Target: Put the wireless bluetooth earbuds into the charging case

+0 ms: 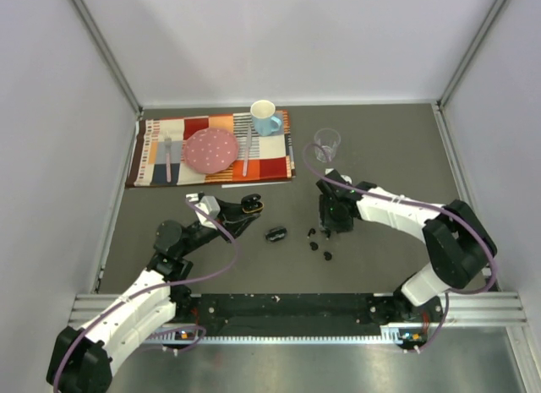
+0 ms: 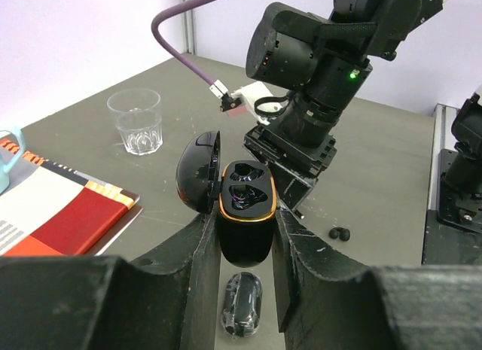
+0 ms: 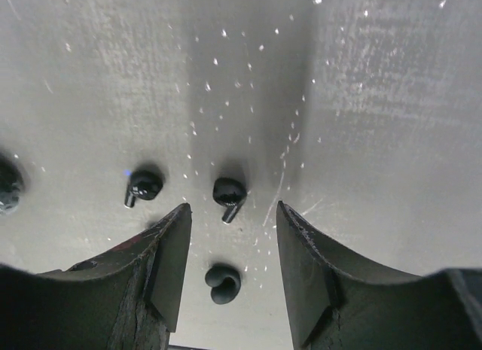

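- So, how many earbuds (image 3: 143, 186)?
- Three lie on the table (image 3: 376, 101) under the right gripper (image 3: 233, 214). Its jaws are partly apart, holding nothing.
- And cases?
- Two. The left gripper (image 2: 242, 214) clamps the open case (image 2: 245, 248) upright, and the closed case (image 2: 241, 305) lies below it.
- Anything inside the open one?
- Cannot tell.

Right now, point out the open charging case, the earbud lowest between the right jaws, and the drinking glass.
open charging case (image 2: 245, 241): left wrist view, black front shell.
lowest earbud (image 3: 222, 282): right wrist view, its rounded body.
drinking glass (image 2: 137, 124): left wrist view, side wall.
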### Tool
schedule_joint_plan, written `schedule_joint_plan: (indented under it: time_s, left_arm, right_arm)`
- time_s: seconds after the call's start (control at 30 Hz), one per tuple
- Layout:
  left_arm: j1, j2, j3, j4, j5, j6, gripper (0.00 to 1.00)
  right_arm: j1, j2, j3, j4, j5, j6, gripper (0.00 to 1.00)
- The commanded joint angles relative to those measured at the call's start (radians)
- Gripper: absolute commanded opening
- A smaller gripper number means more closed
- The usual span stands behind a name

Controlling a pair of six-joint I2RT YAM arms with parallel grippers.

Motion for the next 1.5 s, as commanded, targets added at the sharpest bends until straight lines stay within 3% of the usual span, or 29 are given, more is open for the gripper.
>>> schedule_joint_plan:
  time_s: [0.0, 1.0, 1.47]
  left_arm:
    - [0.004, 0.002, 0.022, 0.041, 0.008, 0.001, 0.0]
    - [0.004, 0.01, 0.021, 0.057, 0.011, 0.002, 0.0]
    - [0.004, -0.006, 0.013, 0.046, 0.003, 0.002, 0.0]
  right_arm:
    - [0.01, 0.027, 0.066, 0.037, 0.036, 0.001, 0.49]
    - [0.021, 0.106, 0.06, 0.041, 0.067, 0.006, 0.38]
    - [0.038, 0.133, 0.049, 0.05, 0.065, 0.026, 0.28]
